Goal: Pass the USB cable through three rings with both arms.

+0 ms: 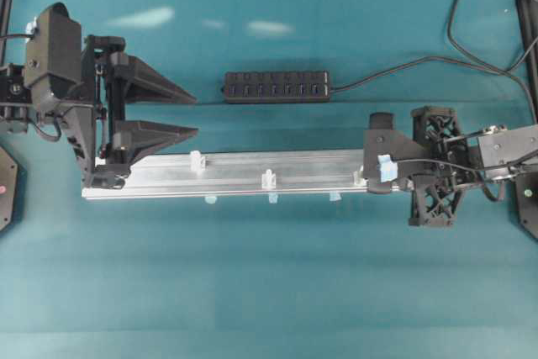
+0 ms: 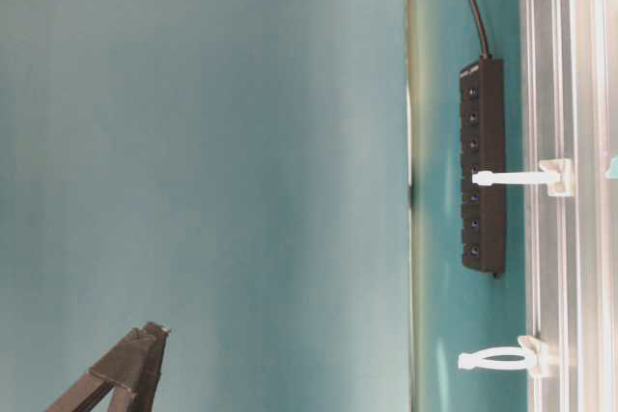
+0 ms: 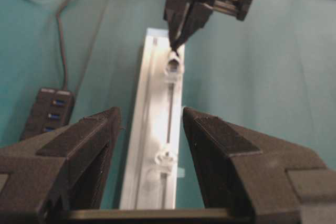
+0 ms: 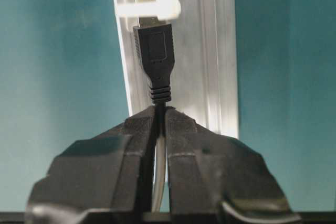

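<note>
The silver rail (image 1: 227, 176) lies across the middle of the table with the three rings on it: a left ring (image 1: 197, 160), a middle ring (image 1: 269, 179) and a right ring (image 1: 360, 176). My right gripper (image 4: 161, 109) is shut on the USB cable just behind its black plug (image 4: 156, 56). The plug's metal tip is in the mouth of the right ring (image 4: 149, 6). My left gripper (image 1: 195, 115) stands open at the rail's left end with nothing between its fingers. In the left wrist view the rail (image 3: 152, 145) runs between the open jaws toward the right gripper (image 3: 181, 43).
A black multi-port hub (image 1: 277, 87) lies behind the rail, and its cord (image 1: 395, 71) curls off to the back right. Pale blue tape tabs (image 1: 273, 199) stick out from the rail's front edge. Bare teal table (image 1: 269, 283) stretches in front of the rail.
</note>
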